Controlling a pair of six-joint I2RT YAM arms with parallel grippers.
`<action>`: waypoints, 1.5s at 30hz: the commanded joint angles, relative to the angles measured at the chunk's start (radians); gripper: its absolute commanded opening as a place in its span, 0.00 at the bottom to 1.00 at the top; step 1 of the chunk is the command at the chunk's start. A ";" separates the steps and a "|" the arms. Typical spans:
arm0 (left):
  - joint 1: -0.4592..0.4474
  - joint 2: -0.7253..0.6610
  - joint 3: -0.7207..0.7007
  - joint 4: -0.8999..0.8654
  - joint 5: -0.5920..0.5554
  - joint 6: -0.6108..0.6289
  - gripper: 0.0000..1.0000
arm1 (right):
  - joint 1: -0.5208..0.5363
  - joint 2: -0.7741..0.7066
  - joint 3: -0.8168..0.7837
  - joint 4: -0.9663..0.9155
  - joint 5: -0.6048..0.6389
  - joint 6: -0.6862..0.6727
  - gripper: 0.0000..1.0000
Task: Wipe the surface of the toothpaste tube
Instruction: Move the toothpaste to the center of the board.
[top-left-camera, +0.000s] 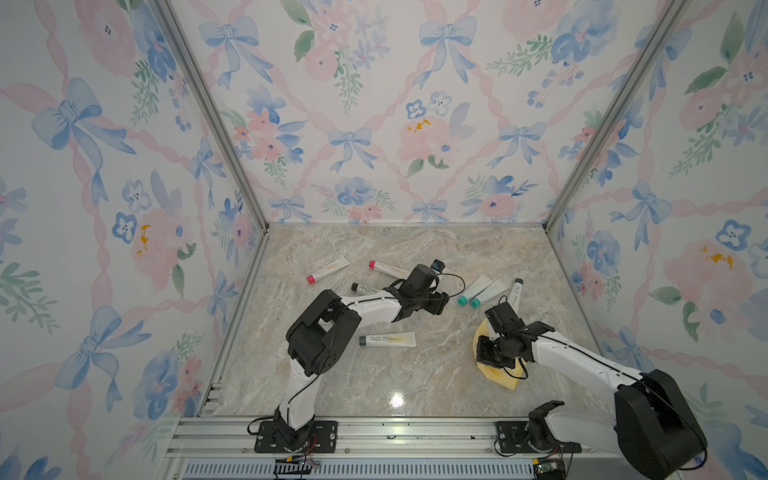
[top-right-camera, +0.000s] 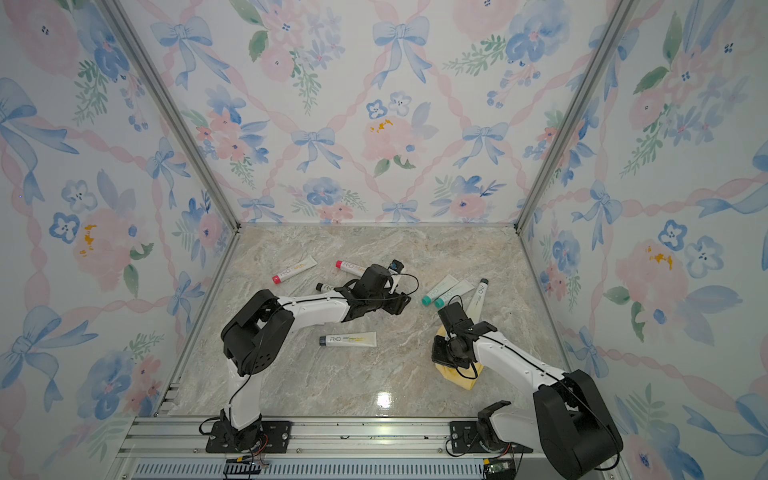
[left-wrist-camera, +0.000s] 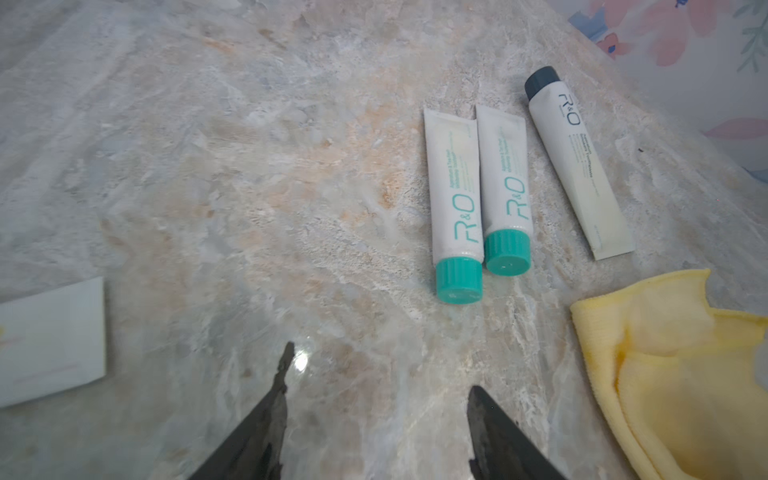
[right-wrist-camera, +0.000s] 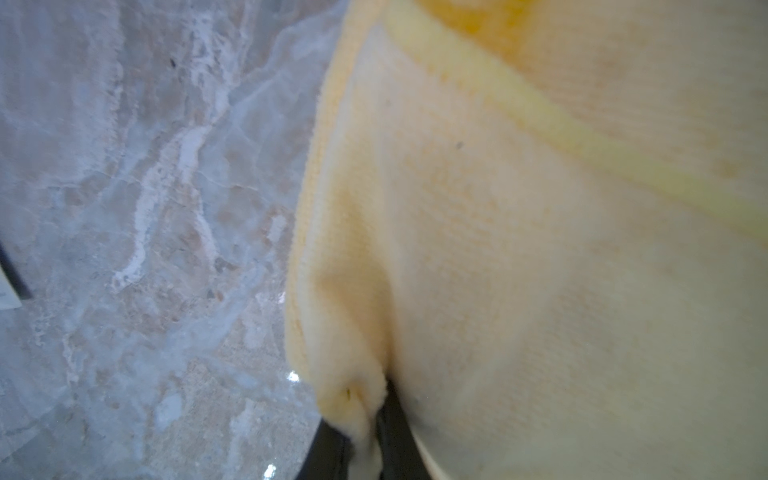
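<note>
- Toward the front right corner of the counter (top-left-camera: 415, 386), the right gripper (right-wrist-camera: 365, 440) is clenched on a fold of the yellow cloth (top-left-camera: 500, 376), which lies bunched on the marble.
- Near the counter's middle, the toothpaste tube (top-left-camera: 387, 340) lies flat and alone, apart from both grippers. It has a white body, a dark cap toward the left edge, "R&O" lettering beside the cap and a pale yellow tint toward its crimped end.
- Behind it, the left gripper (left-wrist-camera: 380, 368) hangs released, jaws spread over bare marble.
- Beyond its tips, two teal-capped tubes (left-wrist-camera: 457, 199) lie touching, with a grey-capped tube (left-wrist-camera: 577, 166) just beside them.
- Farther back left, a black-capped tube (top-left-camera: 363, 287) lies partly under the left arm, with two red-capped tubes (top-left-camera: 328, 270) nearer the back edge.
</note>
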 joint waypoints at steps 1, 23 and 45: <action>0.025 -0.125 -0.133 -0.054 -0.067 -0.042 0.72 | 0.013 -0.004 -0.012 0.007 0.007 0.004 0.14; -0.041 -0.472 -0.588 -0.244 -0.280 -0.204 0.82 | 0.041 0.049 0.067 0.000 0.003 0.003 0.13; -0.085 -0.393 -0.573 -0.262 -0.279 -0.213 0.41 | 0.058 0.049 0.055 0.020 0.004 0.002 0.13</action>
